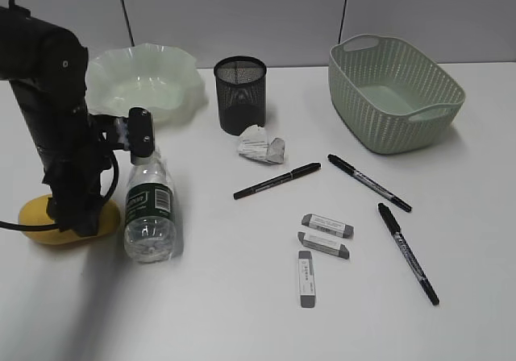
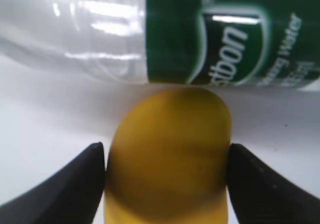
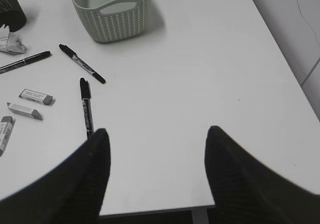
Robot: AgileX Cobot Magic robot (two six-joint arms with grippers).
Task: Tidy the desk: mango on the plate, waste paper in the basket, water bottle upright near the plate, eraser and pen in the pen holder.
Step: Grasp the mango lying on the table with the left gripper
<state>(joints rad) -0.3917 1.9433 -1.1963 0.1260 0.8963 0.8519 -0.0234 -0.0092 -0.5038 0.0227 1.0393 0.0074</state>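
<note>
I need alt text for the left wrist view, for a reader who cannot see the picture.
A yellow mango fills the lower middle of the frame, with the two black fingers of the left gripper at its two sides. Behind it a clear water bottle with a green label lies on its side on the white desk.

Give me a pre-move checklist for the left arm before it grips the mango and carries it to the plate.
1. Left gripper straddles the mango: ok, a finger stands on each side.
2. Jaws closed firmly on the fruit: cannot tell; the fingers sit at its flanks, contact unclear.
3. Water bottle clear of the lift: not ok, it lies on its side right beside the mango.
4. Plate free to receive fruit: ok, nothing visible in it.
5. Right gripper out of the way: ok, open over bare desk, far from the mango.
</note>
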